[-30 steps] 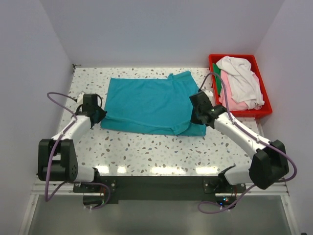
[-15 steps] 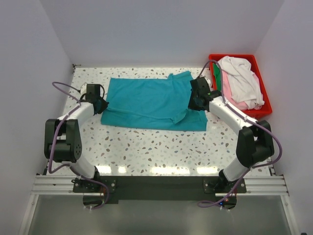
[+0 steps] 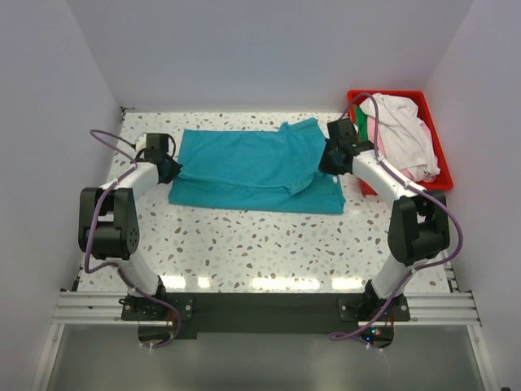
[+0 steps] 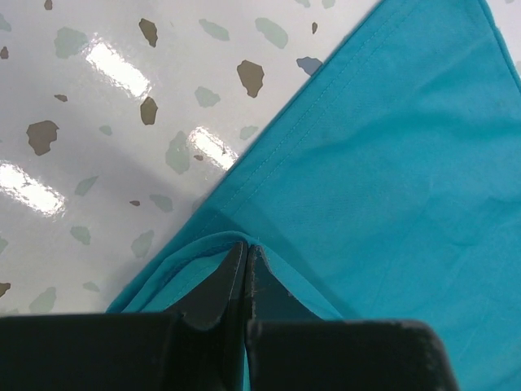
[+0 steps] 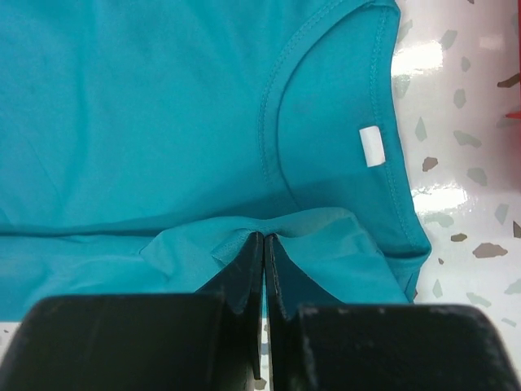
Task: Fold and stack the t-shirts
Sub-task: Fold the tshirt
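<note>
One teal t-shirt (image 3: 244, 167) on counter (image 3: 244, 244): your left tool (image 4: 246, 248) and right tool (image 5: 262, 240) clamp shut on opposite ends, likely for an even fold.

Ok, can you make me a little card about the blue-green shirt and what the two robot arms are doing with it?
Shirt: teal t-shirt, spread out on the table
Table: white with speckles
Left jaws: shut, pinching the shirt's left edge
Right jaws: shut, pinching a fold of cloth near the collar
Red bin: far right corner, white t-shirt on top of its pile
Folded stack: none yet
</note>
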`<action>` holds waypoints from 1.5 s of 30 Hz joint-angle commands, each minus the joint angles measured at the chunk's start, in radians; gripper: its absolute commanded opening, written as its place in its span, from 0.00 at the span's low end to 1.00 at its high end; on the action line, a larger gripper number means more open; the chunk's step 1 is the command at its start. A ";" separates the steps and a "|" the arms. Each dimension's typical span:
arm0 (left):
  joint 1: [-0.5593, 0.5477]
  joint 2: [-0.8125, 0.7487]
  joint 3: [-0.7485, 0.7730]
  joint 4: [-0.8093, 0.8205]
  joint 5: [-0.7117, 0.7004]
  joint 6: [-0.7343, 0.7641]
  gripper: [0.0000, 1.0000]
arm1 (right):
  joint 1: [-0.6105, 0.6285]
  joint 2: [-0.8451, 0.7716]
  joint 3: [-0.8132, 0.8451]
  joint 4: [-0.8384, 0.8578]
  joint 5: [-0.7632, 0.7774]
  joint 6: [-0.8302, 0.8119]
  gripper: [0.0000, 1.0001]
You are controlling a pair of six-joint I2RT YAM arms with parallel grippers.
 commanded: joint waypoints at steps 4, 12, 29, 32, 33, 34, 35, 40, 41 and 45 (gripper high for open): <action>0.007 0.037 0.051 0.011 -0.036 -0.002 0.00 | -0.017 0.060 0.074 0.046 -0.049 -0.002 0.00; 0.007 0.066 0.066 0.046 -0.018 0.005 0.00 | -0.051 0.111 0.112 0.061 -0.086 0.006 0.00; 0.042 0.076 0.072 0.163 0.103 0.063 0.52 | -0.106 0.223 0.209 0.072 -0.146 0.014 0.35; 0.042 0.045 0.075 0.174 0.123 0.084 0.65 | -0.105 0.192 0.195 0.075 -0.136 -0.001 0.60; 0.043 0.022 0.074 0.163 0.123 0.085 0.65 | -0.101 0.177 0.181 0.078 -0.135 -0.003 0.62; 0.042 0.008 0.065 0.149 0.102 0.079 0.65 | -0.091 0.163 0.165 0.082 -0.132 -0.003 0.63; 0.042 -0.007 0.052 0.133 0.097 0.071 0.65 | -0.082 0.133 0.120 0.090 -0.117 -0.002 0.61; 0.024 -0.117 -0.052 0.097 0.036 0.019 0.59 | 0.038 0.066 -0.021 0.127 -0.031 -0.002 0.45; 0.021 -0.130 -0.066 0.085 0.031 0.015 0.56 | 0.052 0.065 -0.052 0.145 -0.026 0.002 0.44; -0.033 -0.194 -0.133 0.091 0.021 -0.005 0.52 | 0.092 0.108 -0.067 0.168 -0.024 0.017 0.43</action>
